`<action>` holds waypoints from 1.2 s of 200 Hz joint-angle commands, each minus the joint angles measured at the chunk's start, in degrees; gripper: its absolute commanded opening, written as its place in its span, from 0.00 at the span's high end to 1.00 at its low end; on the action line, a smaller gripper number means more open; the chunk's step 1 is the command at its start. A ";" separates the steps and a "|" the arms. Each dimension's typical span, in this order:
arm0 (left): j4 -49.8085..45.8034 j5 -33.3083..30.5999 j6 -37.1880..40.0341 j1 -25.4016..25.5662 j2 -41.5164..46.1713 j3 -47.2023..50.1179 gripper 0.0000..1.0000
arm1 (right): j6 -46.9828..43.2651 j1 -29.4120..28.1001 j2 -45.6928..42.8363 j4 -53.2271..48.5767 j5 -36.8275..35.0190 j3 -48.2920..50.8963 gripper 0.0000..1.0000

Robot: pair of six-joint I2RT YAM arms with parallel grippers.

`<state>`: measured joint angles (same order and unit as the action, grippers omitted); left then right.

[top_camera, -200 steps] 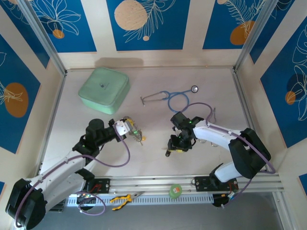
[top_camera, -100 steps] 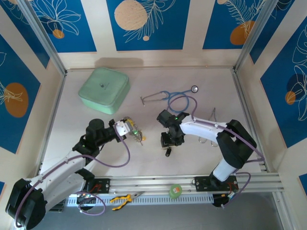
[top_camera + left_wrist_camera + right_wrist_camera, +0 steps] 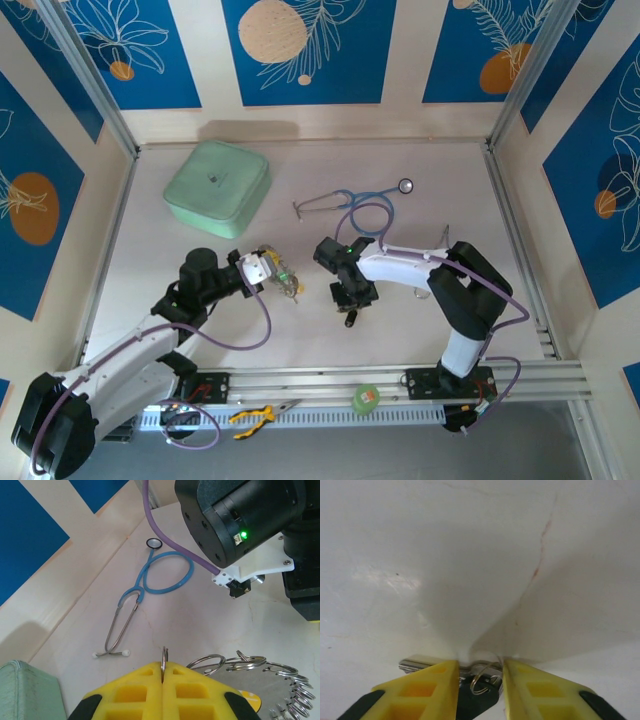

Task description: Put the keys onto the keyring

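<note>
Left claw (image 3: 163,669) is shut tight, its yellow fingers (image 3: 130,692) pinching the large thin silver metal keyring (image 3: 164,654) edge-on, and a fan of small silver loops (image 3: 260,666) spreads just to the right of that grip, high over the pale worktop (image 3: 470,555). From the top camera the ring sits left of centre, well apart from the far wall. Over to the right claw (image 3: 480,666): it is pressed down at the worktop with its two yellow fingers (image 3: 437,692) apart, and the small black-headed key (image 3: 474,701) lies right between them, a tiny wire loop (image 3: 485,680) at its head and its silver blade poking out past the left finger. Are they squeezing it or only straddling it? Only straddling it, so far. Beyond, the blue-tubed stethoscope (image 3: 191,570) lies on the worktop, and a mint-green square case (image 3: 216,185) sits at the far left.
</note>
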<state>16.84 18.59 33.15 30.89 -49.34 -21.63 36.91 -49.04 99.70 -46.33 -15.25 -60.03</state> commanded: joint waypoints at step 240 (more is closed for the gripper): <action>0.22 2.78 -6.02 0.66 1.83 -1.50 1.00 | -12.19 -0.62 -16.23 11.14 2.38 5.03 1.00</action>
<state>15.35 18.94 31.75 30.89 -49.17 -21.67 30.50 -50.61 90.41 -43.16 -17.85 -57.04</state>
